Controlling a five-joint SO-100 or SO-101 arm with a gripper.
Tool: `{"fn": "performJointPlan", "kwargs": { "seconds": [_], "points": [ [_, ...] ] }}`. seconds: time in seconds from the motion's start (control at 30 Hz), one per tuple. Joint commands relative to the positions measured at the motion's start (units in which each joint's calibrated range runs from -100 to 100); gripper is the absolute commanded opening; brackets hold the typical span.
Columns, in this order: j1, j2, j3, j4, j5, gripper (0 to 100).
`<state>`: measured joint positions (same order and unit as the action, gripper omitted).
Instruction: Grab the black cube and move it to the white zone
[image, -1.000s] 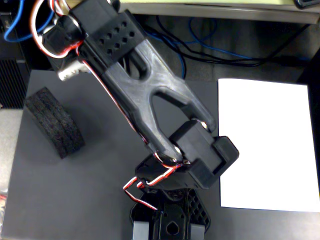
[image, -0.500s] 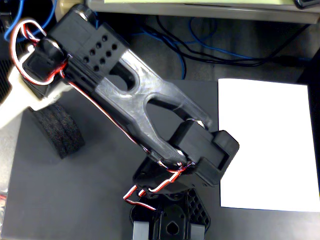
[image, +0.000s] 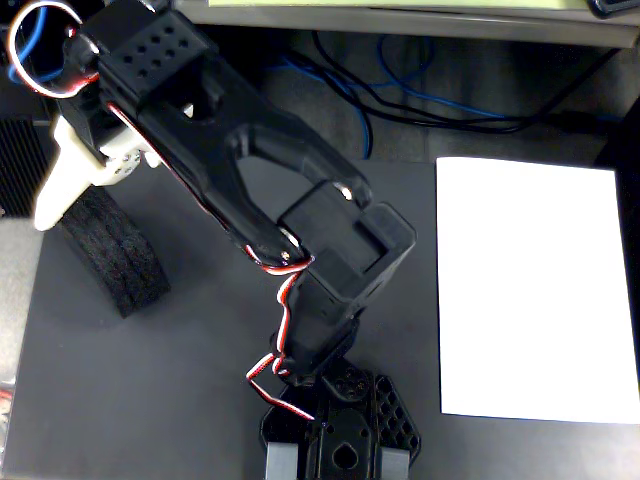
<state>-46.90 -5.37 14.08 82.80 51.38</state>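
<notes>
The black cube (image: 115, 255) lies on the dark grey mat at the left of the fixed view, a rough oblong foam block angled down to the right. My gripper (image: 78, 205) is over its upper end. Its white finger (image: 62, 185) runs along the block's upper-left side and touches or nearly touches it. The other finger is hidden under the black arm, so I cannot tell whether the jaws are closed on the block. The white zone (image: 535, 290) is a flat paper sheet at the right, far from the block, with nothing on it.
The arm's base (image: 340, 430) stands at the bottom centre, and the arm (image: 250, 170) stretches from there up to the left. Blue and black cables (image: 400, 90) lie behind the mat (image: 150, 400). A black ribbed object (image: 20, 165) sits at the left edge.
</notes>
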Motion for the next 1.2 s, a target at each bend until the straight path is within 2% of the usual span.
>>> {"fn": "performJointPlan", "kwargs": {
  "seconds": [0.0, 0.43, 0.6, 0.9, 1.03, 1.07, 1.1, 1.17],
  "points": [
    [-4.1, -0.47, -0.57, -0.81, -0.09, 46],
    [-4.98, 1.04, -0.3, -1.67, -0.15, 46],
    [-5.05, 15.83, -1.29, -6.04, -0.09, 46],
    [-5.05, 16.92, -0.3, -8.01, -0.09, 46],
    [-5.2, 28.43, -1.29, -10.24, -0.2, 46],
    [-5.13, 28.26, -1.29, -10.24, -0.2, 45],
    [-5.13, 27.42, -1.2, -10.24, -0.2, 39],
    [-5.13, 24.98, -0.48, -9.81, -0.25, 23]
  ]
}}
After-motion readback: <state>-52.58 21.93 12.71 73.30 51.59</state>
